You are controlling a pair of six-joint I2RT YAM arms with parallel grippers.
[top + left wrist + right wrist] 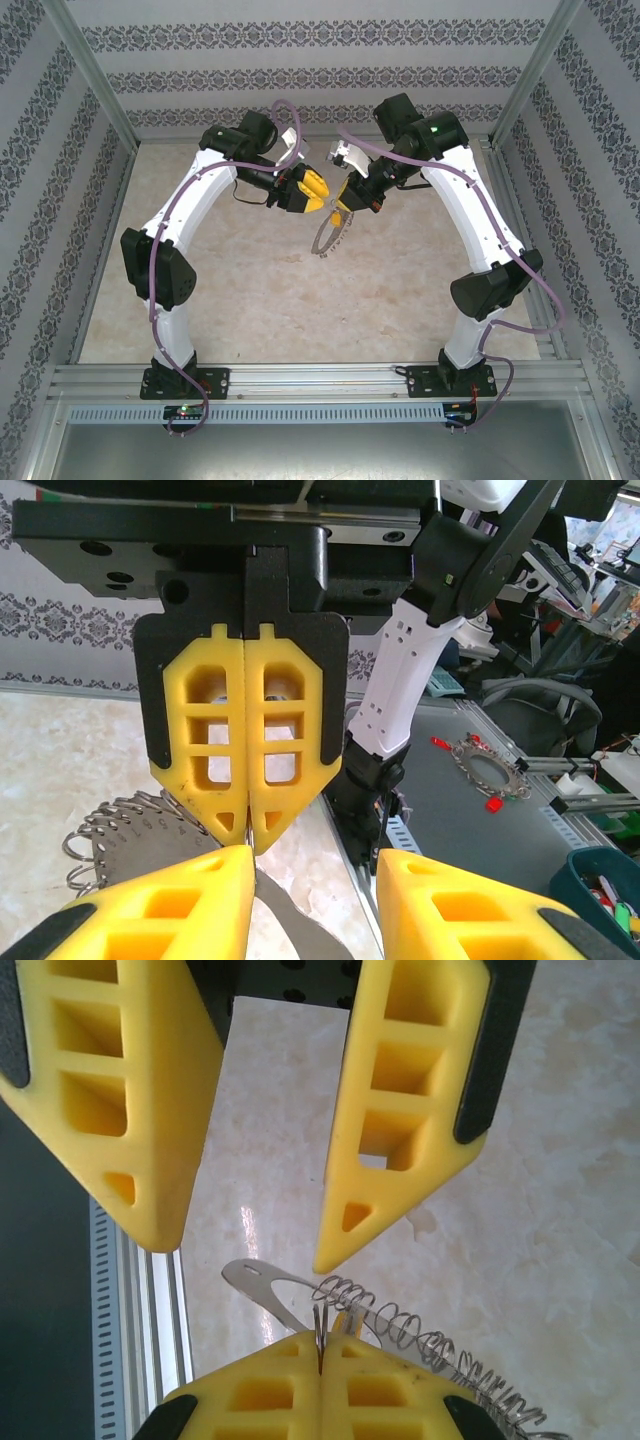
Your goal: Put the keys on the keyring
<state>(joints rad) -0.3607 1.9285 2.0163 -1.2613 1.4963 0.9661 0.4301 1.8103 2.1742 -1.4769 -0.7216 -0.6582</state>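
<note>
From above, the two arms meet high over the middle of the table (250, 290). The left tool (322, 192) and right tool (340, 213) face each other tip to tip, almost touching. The keyring (328, 240) hangs from the right tool, on its near side, clear of the table. Its plane stands roughly upright.

In the left wrist view, the left tool (313, 865) has its jaws partly apart, with nothing clamped between them. Straight ahead, the right tool (250, 835) is fully closed and pinches the ring wire at its very tip. The keyring (115, 830) spreads out to the left of that pinch. A flat silver tab (290, 925) lies in the gap just below it.

In the right wrist view, the right tool (322, 1345) grips the keyring (430, 1345), whose fringe trails off to the right. The left tool (243, 1255) hangs just above, with bare table seen through its gap. The flat silver tab (262, 1282) sits right under its tips, its long axis running crosswise to both tools. Whether the tab is loose or part of the fringe I cannot tell. The left tool is the free one and the nearer to it. I judge any threaded piece must come in at the pinch.
</note>
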